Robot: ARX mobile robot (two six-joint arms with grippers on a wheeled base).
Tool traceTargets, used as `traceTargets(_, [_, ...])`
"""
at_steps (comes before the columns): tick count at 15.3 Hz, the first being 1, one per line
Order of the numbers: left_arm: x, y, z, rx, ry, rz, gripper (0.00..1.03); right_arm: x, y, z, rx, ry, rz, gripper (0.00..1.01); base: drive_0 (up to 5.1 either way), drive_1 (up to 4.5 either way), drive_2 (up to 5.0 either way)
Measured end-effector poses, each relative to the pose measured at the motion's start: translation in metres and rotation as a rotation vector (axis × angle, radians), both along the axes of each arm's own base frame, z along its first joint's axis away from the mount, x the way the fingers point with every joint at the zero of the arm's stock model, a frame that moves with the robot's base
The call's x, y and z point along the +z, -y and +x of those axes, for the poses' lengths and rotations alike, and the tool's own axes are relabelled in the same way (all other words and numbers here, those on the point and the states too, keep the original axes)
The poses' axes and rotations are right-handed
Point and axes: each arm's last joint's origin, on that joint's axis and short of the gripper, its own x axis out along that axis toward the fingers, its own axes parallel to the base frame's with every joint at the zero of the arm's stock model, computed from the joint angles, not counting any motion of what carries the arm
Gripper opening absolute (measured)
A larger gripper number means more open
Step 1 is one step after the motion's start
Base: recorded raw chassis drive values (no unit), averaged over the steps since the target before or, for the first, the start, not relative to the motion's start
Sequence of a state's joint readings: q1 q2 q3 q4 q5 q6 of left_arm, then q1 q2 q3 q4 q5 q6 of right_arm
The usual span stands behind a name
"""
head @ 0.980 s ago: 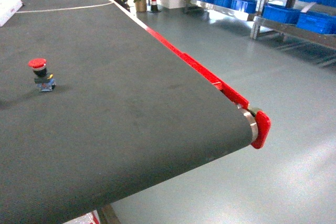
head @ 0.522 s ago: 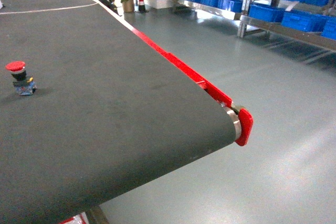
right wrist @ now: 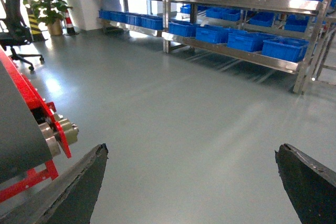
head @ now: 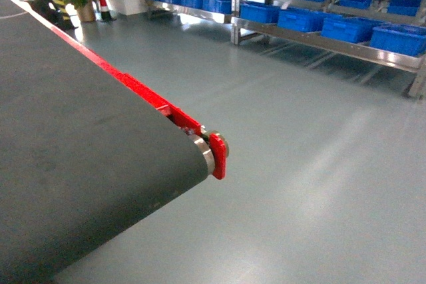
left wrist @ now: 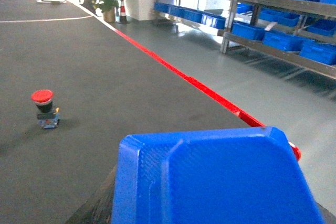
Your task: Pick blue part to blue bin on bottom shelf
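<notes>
Conveyor belt [head: 80, 164] end beside grey floor, steel rack of blue bins [head: 346, 28] beyond.
Left tool grasps a blue part [left wrist: 215, 182] filling its wrist view above the belt; a red-capped button [left wrist: 44, 109] stands further back. Right tool [right wrist: 197, 182] hangs released over floor, fingers [right wrist: 79, 187] spread wide. Bottom shelf [right wrist: 231, 51] stands well apart.
</notes>
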State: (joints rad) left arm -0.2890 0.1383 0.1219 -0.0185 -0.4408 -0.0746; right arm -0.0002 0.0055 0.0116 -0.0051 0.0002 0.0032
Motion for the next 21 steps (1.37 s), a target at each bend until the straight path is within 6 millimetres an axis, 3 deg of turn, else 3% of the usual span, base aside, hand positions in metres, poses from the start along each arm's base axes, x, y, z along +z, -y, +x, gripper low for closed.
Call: traceTargets(21, [0.0000,0.0000,0.0000,0.000,0.000,0.000,0.44,0.0000,0.0000,0.0000,0.000,0.000,0.000,0.98,-1.6,-1.60,-1.6])
